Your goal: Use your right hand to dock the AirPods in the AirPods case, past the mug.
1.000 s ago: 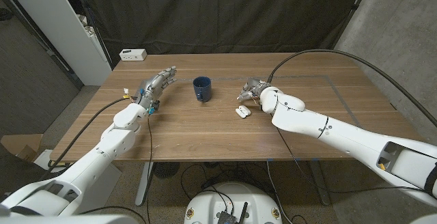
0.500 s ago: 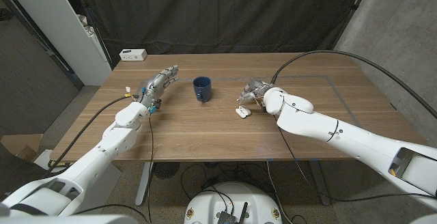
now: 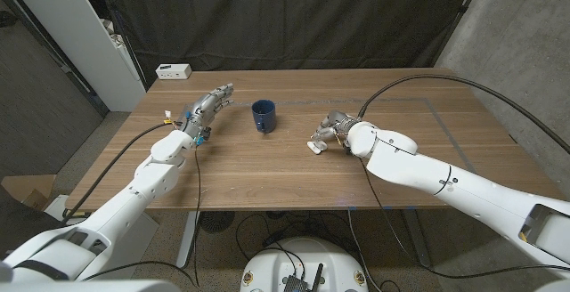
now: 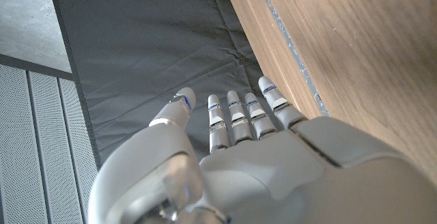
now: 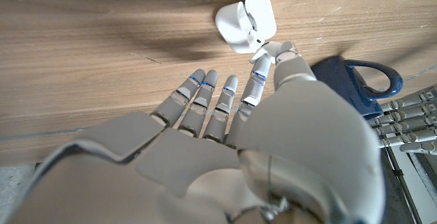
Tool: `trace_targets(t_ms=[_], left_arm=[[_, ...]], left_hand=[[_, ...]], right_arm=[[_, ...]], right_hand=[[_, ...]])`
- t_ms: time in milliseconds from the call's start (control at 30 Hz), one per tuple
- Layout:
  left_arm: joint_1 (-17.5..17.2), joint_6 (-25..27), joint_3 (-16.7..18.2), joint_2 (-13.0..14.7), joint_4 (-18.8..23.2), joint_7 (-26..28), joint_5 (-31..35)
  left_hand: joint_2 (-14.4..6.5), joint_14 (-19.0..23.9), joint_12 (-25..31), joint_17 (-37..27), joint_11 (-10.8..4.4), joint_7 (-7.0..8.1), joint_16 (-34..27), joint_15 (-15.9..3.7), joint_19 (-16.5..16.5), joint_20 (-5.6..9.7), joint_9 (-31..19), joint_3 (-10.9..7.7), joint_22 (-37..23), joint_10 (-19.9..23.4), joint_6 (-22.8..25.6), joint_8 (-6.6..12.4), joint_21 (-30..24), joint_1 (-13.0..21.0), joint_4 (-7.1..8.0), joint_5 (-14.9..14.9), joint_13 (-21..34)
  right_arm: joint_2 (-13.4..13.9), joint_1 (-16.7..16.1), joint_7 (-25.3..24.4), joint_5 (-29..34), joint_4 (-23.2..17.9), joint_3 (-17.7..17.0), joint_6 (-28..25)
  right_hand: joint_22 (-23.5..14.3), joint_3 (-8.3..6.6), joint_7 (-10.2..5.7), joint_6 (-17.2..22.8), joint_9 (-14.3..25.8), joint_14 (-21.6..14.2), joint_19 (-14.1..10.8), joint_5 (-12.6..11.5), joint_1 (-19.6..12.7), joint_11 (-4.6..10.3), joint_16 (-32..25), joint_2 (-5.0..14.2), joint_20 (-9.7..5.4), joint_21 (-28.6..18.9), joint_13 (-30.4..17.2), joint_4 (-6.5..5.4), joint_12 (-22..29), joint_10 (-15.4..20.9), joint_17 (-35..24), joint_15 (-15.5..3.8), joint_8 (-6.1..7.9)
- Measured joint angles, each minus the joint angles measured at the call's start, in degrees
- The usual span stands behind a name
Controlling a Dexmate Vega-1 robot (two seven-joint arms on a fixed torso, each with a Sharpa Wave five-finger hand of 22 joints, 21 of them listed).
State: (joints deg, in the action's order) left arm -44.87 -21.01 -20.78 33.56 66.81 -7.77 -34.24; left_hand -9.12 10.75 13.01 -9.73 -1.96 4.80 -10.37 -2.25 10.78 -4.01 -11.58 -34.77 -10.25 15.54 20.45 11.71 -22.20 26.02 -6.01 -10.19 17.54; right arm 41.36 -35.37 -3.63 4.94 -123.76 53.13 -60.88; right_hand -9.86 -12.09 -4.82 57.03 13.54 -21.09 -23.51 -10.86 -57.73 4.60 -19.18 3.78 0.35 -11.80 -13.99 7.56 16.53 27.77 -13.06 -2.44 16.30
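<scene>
The right hand point(image 5: 273, 135) pinches a small white AirPod point(image 5: 259, 42) between its thumb and the nearest finger, while the other fingers point(image 5: 205, 91) lie straight and side by side, pointing at the tabletop. The earbud's tip sits right at the mouth of the open AirPods case point(image 5: 244, 19), touching or nearly touching it; whether it is already seated in the well cannot be told. In the head view the same right hand point(image 3: 331, 126) hangs just over the white case point(image 3: 314, 146), which lies on the wooden table point(image 3: 267, 172) with its lid flipped open.

Beyond the thumb side of this hand stands the dark blue mug point(image 3: 263, 115), upright, handle turned toward the robot, near the case but apart from it. In the right wrist view the mug point(image 5: 355, 87) shows just beside the thumb.

Past the mug, the left hand point(image 3: 207, 109) waits on the table with its fingers point(image 4: 235, 115) straight, close together and holding nothing; its fingertips point toward the table's far edge. Well beyond them, at the far left corner of the table, lies a small white box point(image 3: 173, 71).
</scene>
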Motion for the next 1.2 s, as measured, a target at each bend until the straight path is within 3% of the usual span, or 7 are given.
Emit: trace_targets(t_ms=[167, 433, 1200], left_arm=[[0.2, 0.0, -0.1, 0.0, -0.1, 0.0, 0.1], [0.6, 0.0, -0.3, 0.0, 0.0, 0.0, 0.4], [0.4, 0.4, -0.6, 0.0, 0.8, 0.4, 0.7]], left_hand=[[0.0, 0.0, 0.0, 0.0, 0.0, 0.0, 0.0, 0.0, 0.0, 0.0, 0.0, 0.0, 0.0, 0.0, 0.0, 0.0, 0.0, 0.0, 0.0, 0.0, 0.0], [0.0, 0.0, 0.0, 0.0, 0.0, 0.0, 0.0, 0.0, 0.0, 0.0, 0.0, 0.0, 0.0, 0.0, 0.0, 0.0, 0.0, 0.0, 0.0, 0.0, 0.0], [0.1, 0.0, 0.0, 0.0, 0.0, 0.0, 0.0, 0.0, 0.0, 0.01, 0.0, -0.01, 0.0, 0.0, 0.0, -0.39, 0.4, -0.8, 0.49, 0.0, -0.3]], right_arm=[[0.2, -1.1, -1.6, -1.4, -0.4, -0.9, 0.6], [0.5, -3.2, -3.6, -4.0, -0.8, -2.4, 1.6], [0.8, -5.2, -7.4, -7.0, 1.8, -3.2, 3.9]], right_hand=[[0.0, 0.24, -0.72, 0.7, -0.1, 1.7, 0.8, 0.0, 0.5, 0.21, 1.0, 0.07, 1.42, 0.4, 0.0, -0.24, -0.5, -1.0, 0.1, 0.09, -0.23], [0.0, 0.47, -2.2, 1.4, -0.4, 3.5, 1.6, 0.0, 1.5, 0.29, 1.9, -0.01, 2.21, 0.6, 0.2, -0.46, -1.7, -2.7, 0.3, 0.04, -0.44], [0.0, 0.31, -3.7, 0.4, -0.5, 3.6, 1.6, 0.0, 2.0, 0.84, 1.9, 0.39, 2.21, 0.8, 0.2, -0.3, -2.3, -3.6, 0.3, 0.09, -1.5]])
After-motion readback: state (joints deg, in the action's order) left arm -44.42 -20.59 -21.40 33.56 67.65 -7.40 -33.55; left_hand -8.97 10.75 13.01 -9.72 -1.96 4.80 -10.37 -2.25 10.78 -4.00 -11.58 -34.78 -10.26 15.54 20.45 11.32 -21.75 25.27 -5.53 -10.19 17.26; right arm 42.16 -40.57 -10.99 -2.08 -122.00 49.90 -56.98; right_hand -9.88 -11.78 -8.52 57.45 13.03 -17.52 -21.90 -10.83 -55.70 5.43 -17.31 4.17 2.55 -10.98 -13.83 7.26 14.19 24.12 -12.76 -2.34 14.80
